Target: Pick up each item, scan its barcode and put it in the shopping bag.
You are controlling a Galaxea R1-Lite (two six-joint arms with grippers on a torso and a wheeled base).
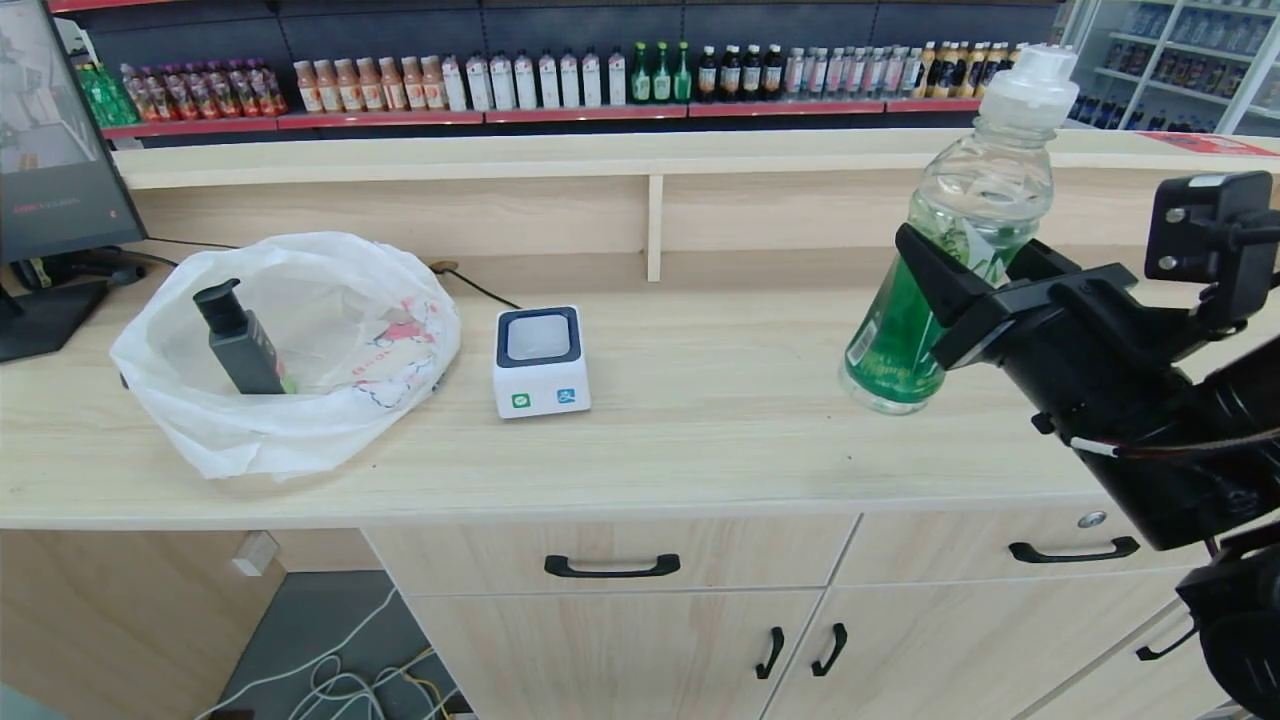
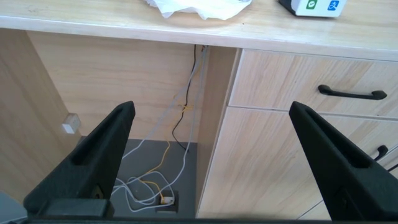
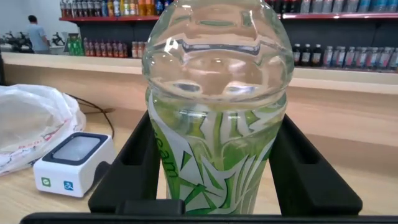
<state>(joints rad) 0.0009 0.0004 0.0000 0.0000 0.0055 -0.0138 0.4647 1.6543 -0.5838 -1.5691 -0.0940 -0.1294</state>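
A: How many things are on the counter (image 1: 700,450)?

B: One bag (image 1: 190,410), one scanner (image 1: 540,360) and one bottle (image 1: 985,180). The bag lies open just left of the scanner, and one dark dispenser (image 1: 240,340) stands leaning inside it.

A: Where is the bottle?

B: It is in the right gripper (image 1: 965,265), whose two fingers are clamped on the green label around its middle. The bottle is tilted, with its white cap up and leaning right. Its base is low over the counter's right part, well apart from the scanner. I cannot tell whether the base touches the wood.

A: And the arms?

B: The right arm comes in from the right edge, with its wrist angled up toward the bottle. The left gripper (image 2: 211,109) sits low, below the counter edge and facing the cabinet front. Its fingers are spread wide with nothing between them.
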